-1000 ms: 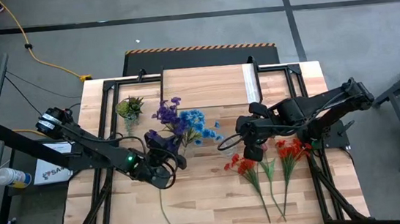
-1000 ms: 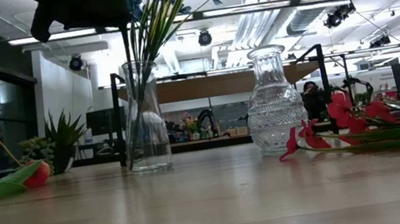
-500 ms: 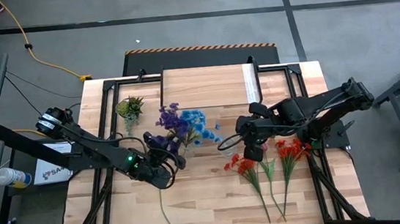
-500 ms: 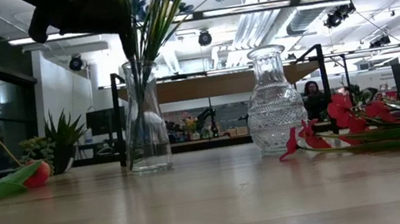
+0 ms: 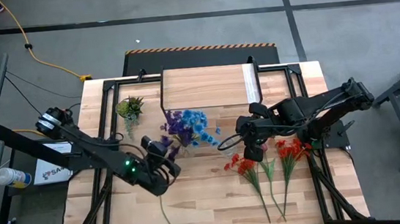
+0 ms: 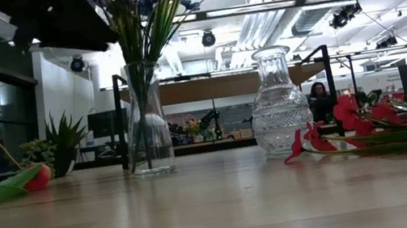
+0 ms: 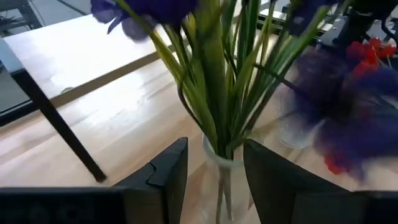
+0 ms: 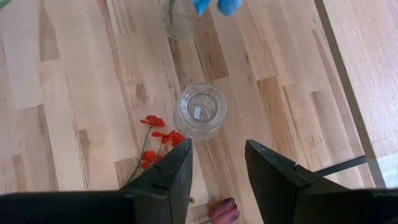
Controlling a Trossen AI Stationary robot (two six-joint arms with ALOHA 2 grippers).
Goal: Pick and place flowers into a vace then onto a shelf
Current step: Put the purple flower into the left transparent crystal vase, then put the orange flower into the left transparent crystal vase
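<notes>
Left gripper [image 7: 214,171], fingers parted, sits just beside the neck of the tall clear smooth glass vase [image 6: 145,119]; the blue and purple green-stemmed artificial flowers [image 5: 185,124] stand in that vase, at 11 o'clock from counter centre. Right gripper [image 8: 217,171], fingers parted and empty, hangs above the ribbed clear glass vase [image 8: 199,111]. Red long-stemmed flowers [image 5: 264,163] lie flat on the pale wood-plank counter [image 5: 208,192] at 4 o'clock; one red-tipped stem [image 6: 4,187] lies at 7 o'clock. The low light-wood shelf [image 5: 205,88] sits at 12 o'clock. Stems appear light and springy, likely to splay; grasp mid-stem. The vase looks smooth, fragile and top-heavy; grasp its narrow neck.
</notes>
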